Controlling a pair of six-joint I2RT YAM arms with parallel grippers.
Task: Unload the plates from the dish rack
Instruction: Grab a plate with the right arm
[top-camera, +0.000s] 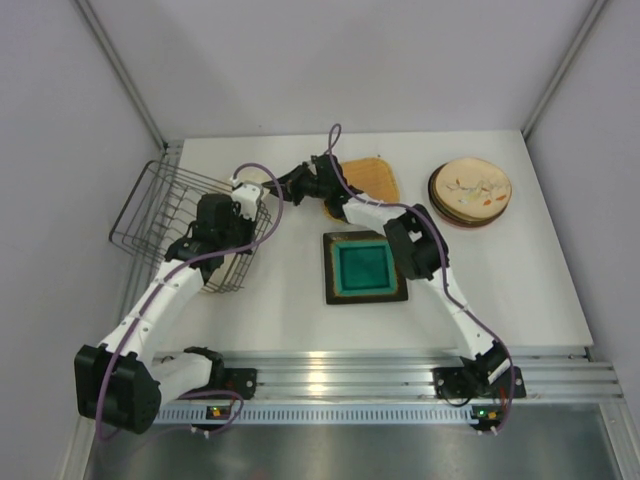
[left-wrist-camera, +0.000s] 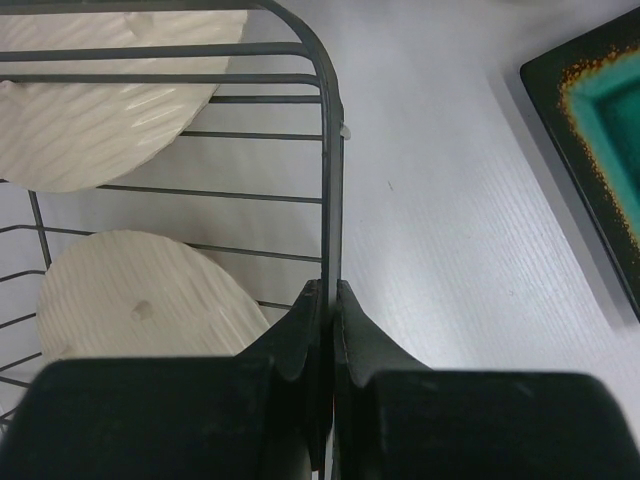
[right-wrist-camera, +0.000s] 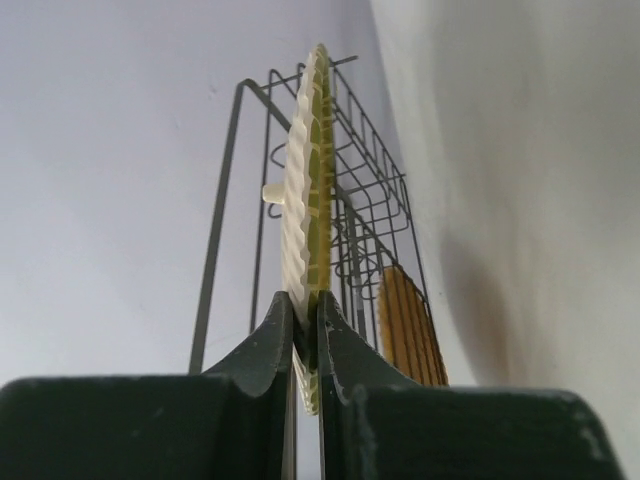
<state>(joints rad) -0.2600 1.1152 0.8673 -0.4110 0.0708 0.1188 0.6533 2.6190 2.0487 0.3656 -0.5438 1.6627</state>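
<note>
The dark wire dish rack (top-camera: 165, 205) stands tilted at the left of the table. My left gripper (top-camera: 246, 200) is shut on its near rim wire (left-wrist-camera: 333, 200), as the left wrist view (left-wrist-camera: 328, 296) shows. Two cream ribbed plates (left-wrist-camera: 110, 90) (left-wrist-camera: 140, 300) show inside the rack. My right gripper (top-camera: 284, 185) is shut on the edge of a cream ribbed plate (right-wrist-camera: 306, 190), seen edge-on at the rack's end (top-camera: 254, 178). A tan woven plate (right-wrist-camera: 408, 330) stands in the rack (right-wrist-camera: 372, 215) behind it.
A square dark-rimmed teal plate (top-camera: 362, 267) lies mid-table and shows in the left wrist view (left-wrist-camera: 600, 120). A tan wooden plate (top-camera: 368, 178) lies behind it. A stack of round cream patterned plates (top-camera: 470, 192) sits at the back right.
</note>
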